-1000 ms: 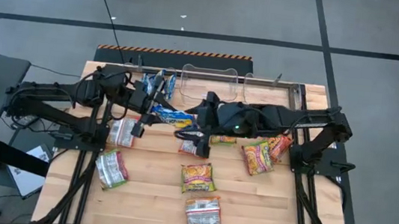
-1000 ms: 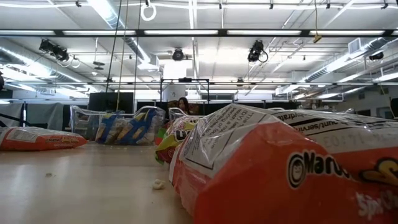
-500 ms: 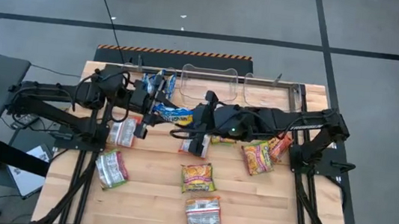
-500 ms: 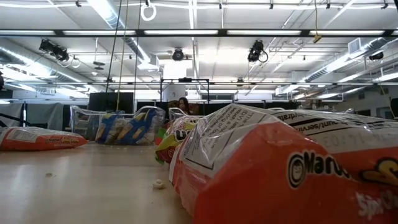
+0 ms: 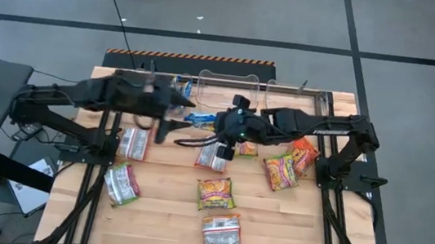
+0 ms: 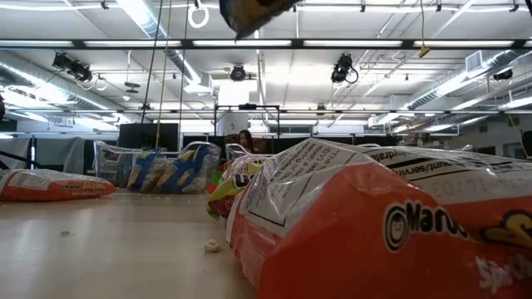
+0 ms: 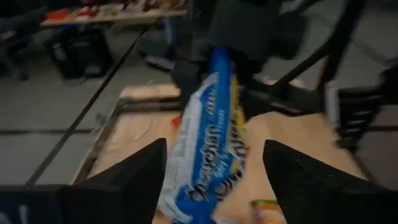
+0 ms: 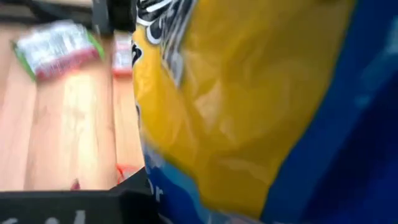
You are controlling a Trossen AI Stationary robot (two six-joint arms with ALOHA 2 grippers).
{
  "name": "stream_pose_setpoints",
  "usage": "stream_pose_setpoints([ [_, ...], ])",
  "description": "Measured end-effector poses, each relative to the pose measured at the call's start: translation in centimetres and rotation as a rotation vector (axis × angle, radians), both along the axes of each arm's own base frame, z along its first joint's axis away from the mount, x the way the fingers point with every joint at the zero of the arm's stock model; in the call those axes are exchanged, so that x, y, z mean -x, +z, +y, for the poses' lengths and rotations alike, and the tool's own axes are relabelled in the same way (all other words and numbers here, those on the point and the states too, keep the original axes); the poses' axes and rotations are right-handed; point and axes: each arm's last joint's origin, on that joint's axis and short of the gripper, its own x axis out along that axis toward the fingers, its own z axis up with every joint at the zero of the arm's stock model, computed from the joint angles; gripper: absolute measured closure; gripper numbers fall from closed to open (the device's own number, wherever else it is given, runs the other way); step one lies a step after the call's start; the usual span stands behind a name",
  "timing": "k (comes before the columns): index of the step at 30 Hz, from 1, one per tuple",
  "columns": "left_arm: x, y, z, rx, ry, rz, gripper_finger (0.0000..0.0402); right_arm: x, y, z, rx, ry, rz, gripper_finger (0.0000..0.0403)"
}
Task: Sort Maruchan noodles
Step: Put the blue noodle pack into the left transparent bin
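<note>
My right gripper (image 5: 219,124) has lifted the blue-yellow packet (image 5: 200,120) at upper centre, pinching it; my left gripper (image 5: 180,101), fingers spread, has released it.

clear plastic bins (image 5: 226,83) line the wooden table's (image 5: 288,220) far edge; grey floor (image 5: 238,9) lies beyond.

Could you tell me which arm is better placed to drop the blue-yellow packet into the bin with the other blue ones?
Probably the right. Its end effector holds the blue-yellow packet aloft, near the bin. The left end effector is open and holds nothing.
</note>
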Motion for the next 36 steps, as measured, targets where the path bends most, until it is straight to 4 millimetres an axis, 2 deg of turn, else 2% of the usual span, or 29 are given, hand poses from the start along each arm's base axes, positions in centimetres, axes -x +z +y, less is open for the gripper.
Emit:
stream_pose_setpoints([
  [8, -5.9, -4.6, 0.5, -0.042, 0.059, 0.165, 0.012, 0.6, -0.7, -0.6, -0.034, 0.068, 0.117, 0.0242],
  [15, -8.0, -5.7, -0.3, -0.015, -0.029, 0.141, 0.012, 0.8, -1.3, -0.4, -0.072, 0.09, 0.175, 0.024],
  [19, -8.9, -6.7, -0.5, -0.014, -0.036, 0.174, 0.0138, 0.7, -1.4, -0.4, -0.066, 0.103, 0.183, 0.0239],
  [26, -8.7, -6.6, -0.6, -0.098, -0.066, 0.187, 0.0238, 0.7, -1.4, -0.4, -0.061, 0.115, 0.187, 0.0215],
  [29, -8.1, -6.0, -0.6, -0.144, -0.084, 0.223, 0.0244, 1.4, -0.7, -0.4, -0.016, 0.12, 0.199, 0.0184],
  [33, -6.0, -4.5, -0.4, -0.28, -0.116, 0.427, 0.0244, 4.1, 1.5, -0.4, 0.029, 0.124, 0.234, 0.0144],
  [36, -3.5, -2.9, 0.2, -0.396, -0.172, 0.616, 0.0244, 6.7, 3.2, -0.6, 0.008, 0.102, 0.235, 0.0125],
])
